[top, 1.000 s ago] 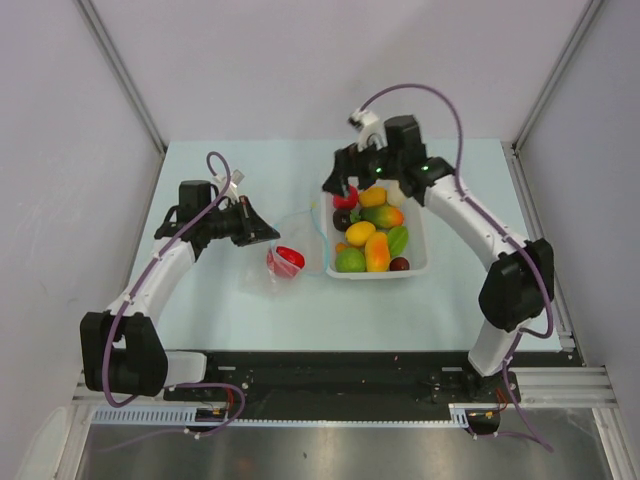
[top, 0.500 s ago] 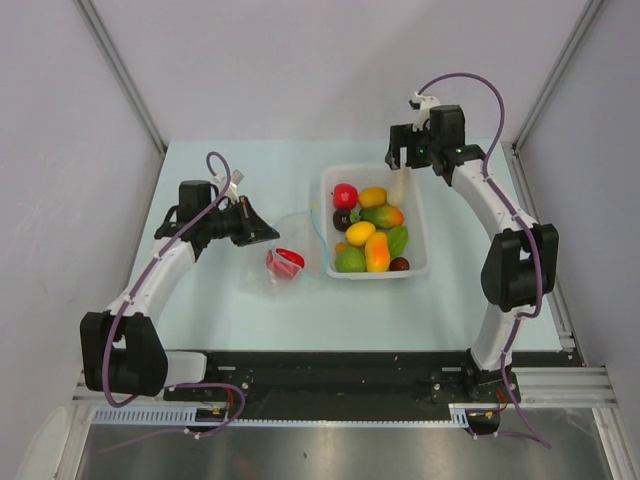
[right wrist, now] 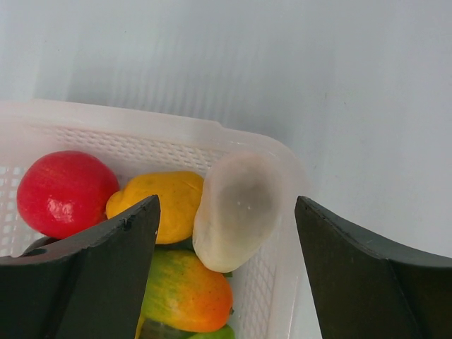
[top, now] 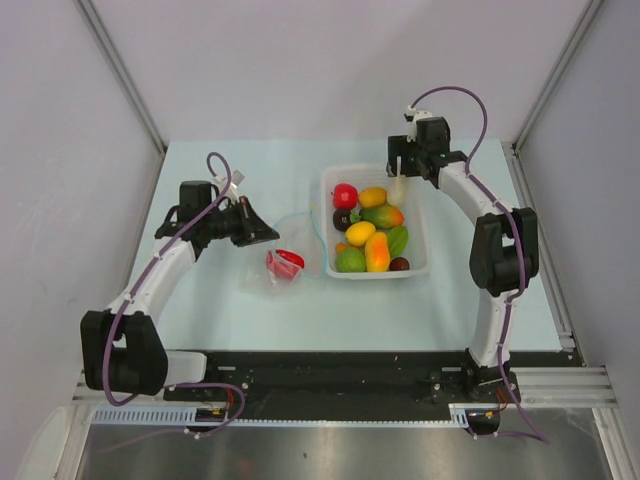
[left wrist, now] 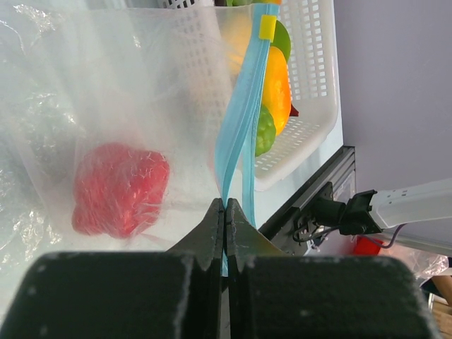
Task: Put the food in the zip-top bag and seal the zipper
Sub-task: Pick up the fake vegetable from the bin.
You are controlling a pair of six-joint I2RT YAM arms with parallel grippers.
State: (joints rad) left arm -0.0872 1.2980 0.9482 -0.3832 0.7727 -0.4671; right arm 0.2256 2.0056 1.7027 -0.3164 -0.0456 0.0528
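Loading step. Left hand [left wrist: 226, 210] pinching zipper [left wrist: 239, 127], holding zip-top bag [left wrist: 127, 78] mouth up beside basket [top: 421, 262]; red food [left wrist: 120, 187] already inside. Right hand [top: 401, 172] spread above white food [right wrist: 236, 208] in basket's far corner, not touching. Next, probably: lower, close, carry to bag.

A pale blue-green table [top: 230, 170] stands between plain white walls: a back wall [top: 330, 60], a left wall [top: 60, 200] and a right wall [top: 600, 200]. Grey metal struts [top: 120, 70] slant up from the table's far corners. Along its near edge lies a black plate [top: 330, 368], then a brushed steel sheet [top: 330, 450]. The light is soft and even.
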